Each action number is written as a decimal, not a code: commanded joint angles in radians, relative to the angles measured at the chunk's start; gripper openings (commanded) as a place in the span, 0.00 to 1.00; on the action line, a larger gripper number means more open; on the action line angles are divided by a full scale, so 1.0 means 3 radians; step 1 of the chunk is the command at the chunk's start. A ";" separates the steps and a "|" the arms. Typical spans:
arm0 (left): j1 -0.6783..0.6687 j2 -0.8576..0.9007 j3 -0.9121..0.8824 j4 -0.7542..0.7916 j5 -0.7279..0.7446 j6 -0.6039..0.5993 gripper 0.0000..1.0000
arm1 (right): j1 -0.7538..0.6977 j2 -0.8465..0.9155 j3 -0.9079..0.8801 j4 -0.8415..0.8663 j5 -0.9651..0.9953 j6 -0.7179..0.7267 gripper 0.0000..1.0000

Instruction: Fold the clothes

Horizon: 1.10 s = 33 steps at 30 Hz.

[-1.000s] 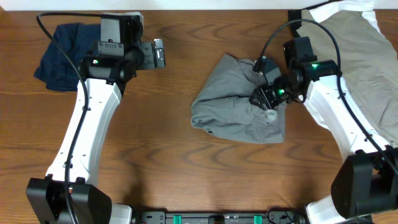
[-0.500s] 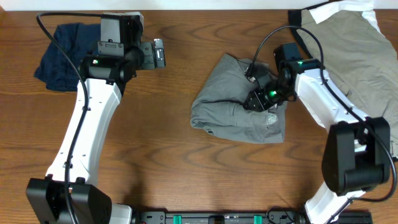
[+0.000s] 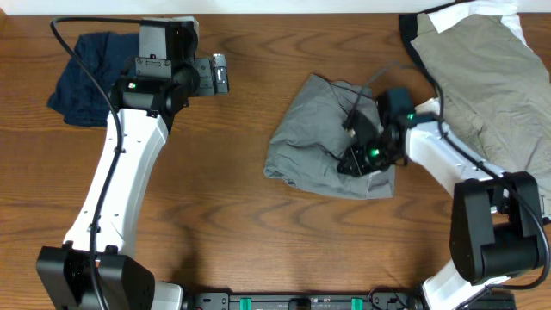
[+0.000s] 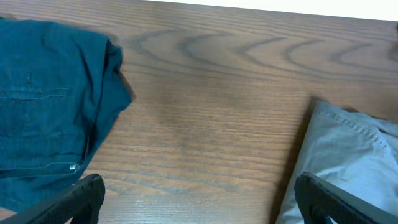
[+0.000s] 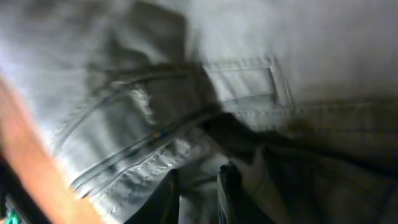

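Note:
The grey shorts (image 3: 314,138) lie crumpled in the middle of the table, one of the clothes. My right gripper (image 3: 351,162) is pressed into their right side. In the right wrist view its fingers (image 5: 166,198) stand close together with a fold of the grey shorts (image 5: 155,74) pinched between them at a seam. My left gripper (image 3: 222,73) hangs open above bare wood at the back left, touching nothing. The left wrist view shows its fingertips (image 4: 87,199) wide apart, with the shorts' edge (image 4: 348,155) at the right.
A navy garment (image 3: 86,73) lies bunched at the back left, also at the left of the left wrist view (image 4: 43,93). A khaki-beige garment (image 3: 491,77) over white cloth spreads across the back right corner. The table (image 3: 215,198) is brown wood.
My right gripper has slid toward the front left across the grey shorts and its jaws have narrowed onto a fold of the cloth. The left arm has not moved.

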<state>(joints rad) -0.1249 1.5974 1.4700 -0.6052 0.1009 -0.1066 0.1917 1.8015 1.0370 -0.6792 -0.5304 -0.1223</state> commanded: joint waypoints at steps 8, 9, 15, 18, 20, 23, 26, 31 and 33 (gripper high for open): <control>0.0014 0.0013 -0.0009 -0.0078 -0.0028 0.0032 0.98 | -0.0098 -0.0010 -0.0365 0.0381 0.0093 0.0367 0.24; 0.0014 0.0013 -0.0009 -0.0076 -0.0027 0.0032 0.98 | -0.0099 -0.0032 -0.0332 0.0423 0.0079 0.0369 0.25; 0.0013 0.0013 -0.0009 -0.0090 0.0022 0.0032 0.98 | -0.0132 -0.0243 0.0151 0.0300 0.0165 0.0421 0.50; 0.0013 0.0013 -0.0017 -0.0104 0.0112 0.0031 0.98 | -0.0203 -0.0341 0.0385 0.0086 0.0528 0.0577 0.57; 0.0011 0.0013 -0.0031 -0.0122 0.0183 0.0031 0.98 | -0.0270 -0.0359 0.0470 -0.0058 0.0791 0.0752 0.58; 0.0004 0.0014 -0.0050 -0.0158 0.0191 0.0031 0.98 | -0.0347 -0.0350 0.0468 -0.0159 0.0958 0.1013 0.59; 0.0004 0.0014 -0.0078 -0.0163 0.0216 0.0031 0.98 | -0.0380 -0.0334 0.0413 -0.0242 0.1062 0.1144 0.60; 0.0004 0.0034 -0.0092 -0.0164 0.0224 0.0031 0.98 | -0.0380 -0.0326 0.0182 -0.0221 0.1310 0.1434 0.60; 0.0004 0.0043 -0.0092 -0.0164 0.0224 0.0031 0.98 | -0.0379 -0.0326 0.0086 -0.0134 0.1319 0.1450 0.59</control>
<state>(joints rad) -0.1253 1.5993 1.4475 -0.6514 0.1577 -0.1066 0.0834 1.6951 1.0992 -0.7349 -0.1917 0.2466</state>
